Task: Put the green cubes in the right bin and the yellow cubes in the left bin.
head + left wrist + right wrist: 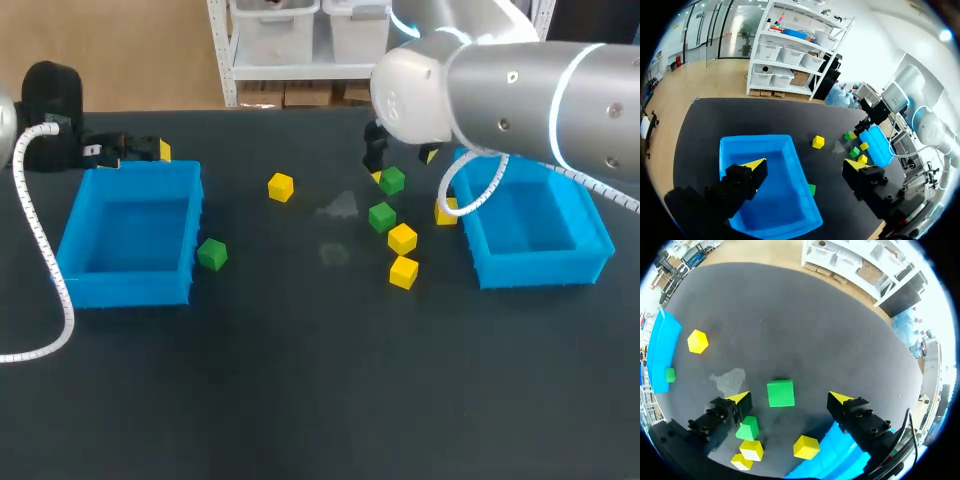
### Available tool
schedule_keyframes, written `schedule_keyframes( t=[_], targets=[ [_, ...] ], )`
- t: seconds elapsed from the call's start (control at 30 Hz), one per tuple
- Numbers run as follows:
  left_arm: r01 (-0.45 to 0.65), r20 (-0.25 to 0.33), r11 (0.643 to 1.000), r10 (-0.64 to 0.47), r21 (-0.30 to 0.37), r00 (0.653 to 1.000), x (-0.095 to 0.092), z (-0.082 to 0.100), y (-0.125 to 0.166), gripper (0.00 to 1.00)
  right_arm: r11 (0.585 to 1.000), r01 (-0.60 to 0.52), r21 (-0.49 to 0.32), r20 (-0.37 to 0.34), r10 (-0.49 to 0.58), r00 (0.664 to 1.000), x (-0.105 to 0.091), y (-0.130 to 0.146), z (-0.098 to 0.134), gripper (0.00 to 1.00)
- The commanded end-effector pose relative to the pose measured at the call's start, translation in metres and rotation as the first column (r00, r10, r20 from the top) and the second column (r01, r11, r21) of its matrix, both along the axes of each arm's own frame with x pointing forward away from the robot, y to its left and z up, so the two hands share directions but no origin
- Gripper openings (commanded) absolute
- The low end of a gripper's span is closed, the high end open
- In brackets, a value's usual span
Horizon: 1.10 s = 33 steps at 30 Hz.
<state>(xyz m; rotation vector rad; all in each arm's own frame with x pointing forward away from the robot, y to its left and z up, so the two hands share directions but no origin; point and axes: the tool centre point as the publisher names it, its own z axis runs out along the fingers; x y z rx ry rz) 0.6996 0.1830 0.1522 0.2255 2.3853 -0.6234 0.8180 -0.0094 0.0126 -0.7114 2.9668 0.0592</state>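
The right gripper is spread wide with a green cube framed between its fingers, evidently for grasping; the right bin lies nearby. The left gripper is held wide, empty, above the left bin.

green cube clear all round, second green cube and yellow cubes nearby

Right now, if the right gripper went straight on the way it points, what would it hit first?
Probably the green cube ahead, in line between the right gripper's open fingers, though depth is unclear.
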Motion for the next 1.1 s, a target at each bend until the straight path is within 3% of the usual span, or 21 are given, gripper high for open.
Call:
schedule_keyframes(
  t=[0.03,0.37,0.67,0.7,0.77,0.8,0.83,0.93,1.1],
  targets=[
    [0.005,0.006,1.000,-0.005,-0.008,1.000,0.000,-0.002,0.002,1.00,1.000,0.001,-0.001,0.007,-0.001,1.000,-0.009,0.000,-0.006,1.00],
    [0.005,0.006,1.000,-0.005,-0.008,1.000,0.000,-0.002,0.002,1.00,1.000,-0.004,-0.031,-0.018,0.004,1.000,-0.007,0.002,-0.021,1.00],
    [0.005,0.006,1.000,-0.005,-0.008,1.000,0.000,-0.002,0.002,1.00,0.999,-0.004,-0.042,-0.013,0.003,1.000,0.007,0.006,-0.022,0.99],
    [0.005,0.006,1.000,-0.005,-0.008,1.000,0.000,-0.002,0.002,1.00,0.999,-0.003,-0.043,-0.013,0.003,1.000,0.008,0.006,-0.022,0.95],
    [0.005,0.006,1.000,-0.005,-0.008,1.000,0.000,-0.002,0.002,1.00,0.999,-0.004,-0.046,-0.014,0.004,1.000,0.011,0.007,-0.023,0.74],
    [0.005,0.006,1.000,-0.005,-0.008,1.000,0.000,-0.002,0.002,1.00,0.999,-0.005,-0.048,-0.016,0.004,1.000,0.011,0.007,-0.023,0.48],
    [0.005,0.006,1.000,-0.005,-0.008,1.000,0.000,-0.002,0.002,1.00,0.999,-0.004,-0.049,-0.019,0.003,1.000,0.012,0.007,-0.024,0.41],
    [0.005,0.006,1.000,-0.005,-0.008,1.000,0.000,-0.002,0.002,1.00,0.999,0.000,-0.049,-0.021,-0.001,1.000,0.012,0.007,-0.024,0.00],
    [0.005,0.006,1.000,-0.005,-0.008,1.000,0.000,-0.002,0.002,1.00,0.999,-0.002,-0.044,-0.024,0.001,1.000,0.010,0.007,-0.025,0.00]
  ],
)
